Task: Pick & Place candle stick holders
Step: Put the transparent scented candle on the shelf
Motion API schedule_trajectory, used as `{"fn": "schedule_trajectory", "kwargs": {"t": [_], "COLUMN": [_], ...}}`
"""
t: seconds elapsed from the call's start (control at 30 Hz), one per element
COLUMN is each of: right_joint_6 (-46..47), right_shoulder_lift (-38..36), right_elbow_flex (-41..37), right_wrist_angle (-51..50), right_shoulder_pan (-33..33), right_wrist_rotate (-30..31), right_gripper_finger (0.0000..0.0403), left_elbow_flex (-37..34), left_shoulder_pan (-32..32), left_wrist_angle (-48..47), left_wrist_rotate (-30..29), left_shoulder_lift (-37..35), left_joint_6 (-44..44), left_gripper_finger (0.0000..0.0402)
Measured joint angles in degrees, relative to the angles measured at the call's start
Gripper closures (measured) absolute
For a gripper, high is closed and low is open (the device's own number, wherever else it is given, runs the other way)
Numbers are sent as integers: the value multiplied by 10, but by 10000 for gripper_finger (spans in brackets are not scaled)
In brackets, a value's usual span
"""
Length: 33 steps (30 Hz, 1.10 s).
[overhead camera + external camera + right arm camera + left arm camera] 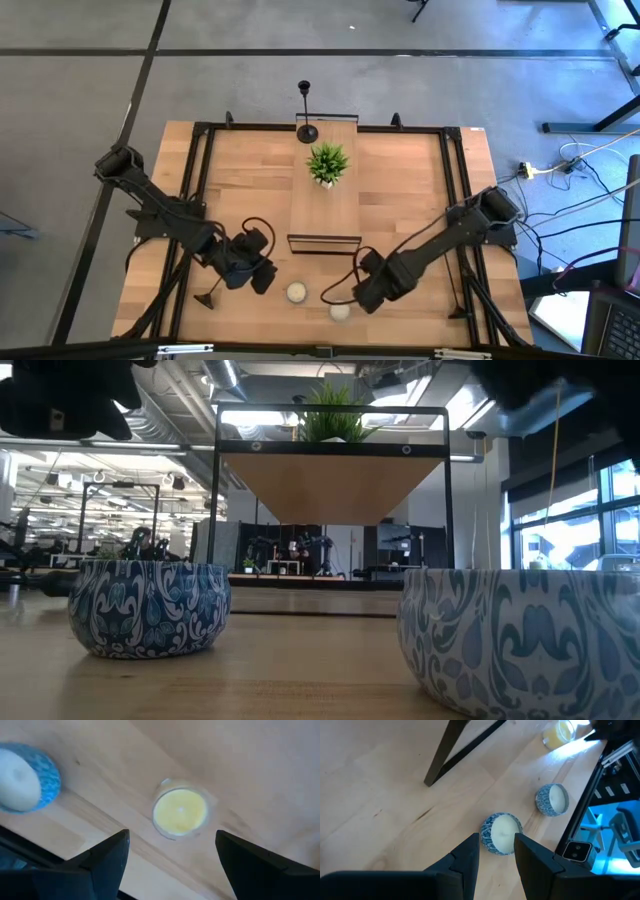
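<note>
Jaws on both arms stand apart and hold nothing. Left gripper (496, 851) hovers over the near left part of the table (400, 190), its jaws a narrow gap apart, framing a blue-patterned candle tin (501, 833) with white wax below them; a second such tin (552, 799) lies a little further off. Right gripper (170, 851) hangs over the near right part, jaws wide, with a yellow candle in a clear glass (180, 813) between them on the wood, not touched.

Task things: one candle stick holder (210, 295) stands upright at the far edge of the table, behind a small green potted plant (328, 163) that sits on a raised wooden shelf (322, 215). A second is not found.

Look: thin black metal rod, flat round foot, small cup on top. Likely stiff, light, top-heavy when tall, smooth so it may slip or swing in a grip. Best hold judged mid-rod or low near the base, jaws closing square across the rod; set down flat on the foot.
</note>
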Motion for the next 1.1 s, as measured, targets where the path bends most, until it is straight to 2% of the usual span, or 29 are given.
{"fn": "schedule_trajectory", "kwargs": {"t": [0.07, 0.13, 0.27, 0.43, 0.73, 1.1], "right_joint_6": [16, 39, 70, 81, 81, 20], "right_shoulder_lift": [0, 0, -5, -18, -46, -47], "right_elbow_flex": [-32, -46, -47, -47, -47, -47], "right_wrist_angle": [36, 28, 2, 21, 39, 53], "right_shoulder_pan": [4, 11, 27, 35, 36, 36], "right_wrist_rotate": [-12, -13, -2, 29, 35, 31], "right_gripper_finger": [107, 110, 115, 116, 116, 116], "left_elbow_flex": [0, 0, 0, 0, 0, 0], "left_shoulder_pan": [-5, -10, -19, -20, -13, -13], "left_wrist_angle": [0, 0, -2, -9, -9, -7], "left_wrist_rotate": [-2, -3, -9, -10, -9, 14], "left_shoulder_lift": [0, 0, 0, 0, 0, 0], "left_joint_6": [-3, -8, -17, -18, -13, -22], "left_gripper_finger": [284, 284, 284, 284, 284, 284]}}
